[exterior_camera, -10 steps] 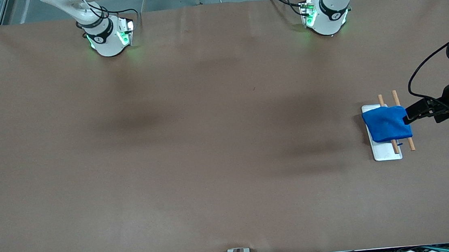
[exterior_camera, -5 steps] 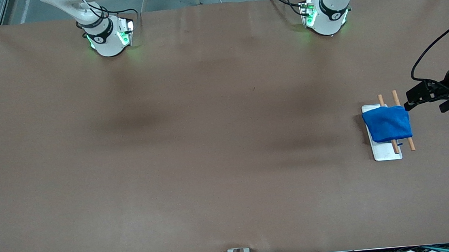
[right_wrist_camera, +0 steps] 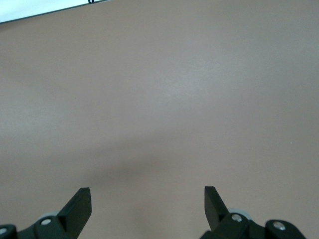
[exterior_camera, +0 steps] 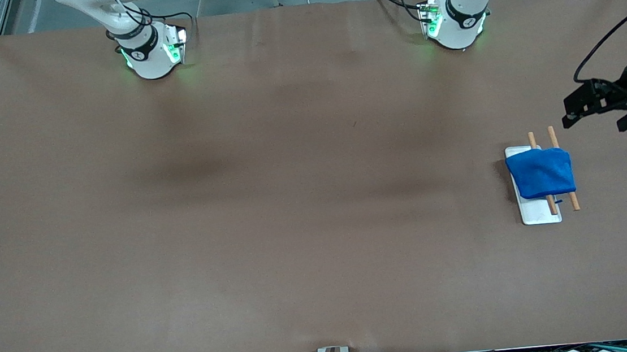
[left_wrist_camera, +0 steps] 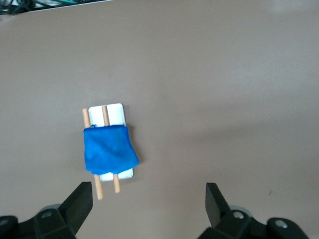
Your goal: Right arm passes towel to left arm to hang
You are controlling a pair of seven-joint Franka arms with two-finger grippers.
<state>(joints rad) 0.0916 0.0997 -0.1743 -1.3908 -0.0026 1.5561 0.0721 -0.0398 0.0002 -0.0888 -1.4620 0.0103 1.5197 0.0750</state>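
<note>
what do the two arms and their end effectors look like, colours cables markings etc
Both arms are white and jointed with black bands. Two other white arms at the far edge of the table have green-lit bases; the collar of the one on the right in the front view carries a small red knob, and black cables run to both bases. The left end effector is black with two angular fingers, trailed by a looping black cable. The right end effector has matching black fingers.

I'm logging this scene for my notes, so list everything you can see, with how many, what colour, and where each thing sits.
towel: one, bright blue, draped over the two rods at the left arm's end of the table.
wooden rods: two, light brown, lying side by side across the tray.
tray: one, white, flat on the table under the rods.
table: one, brown.
left gripper: one, black, open, over bare table near the towel.
right gripper: one, black, open, over bare table; arm waits.
</note>
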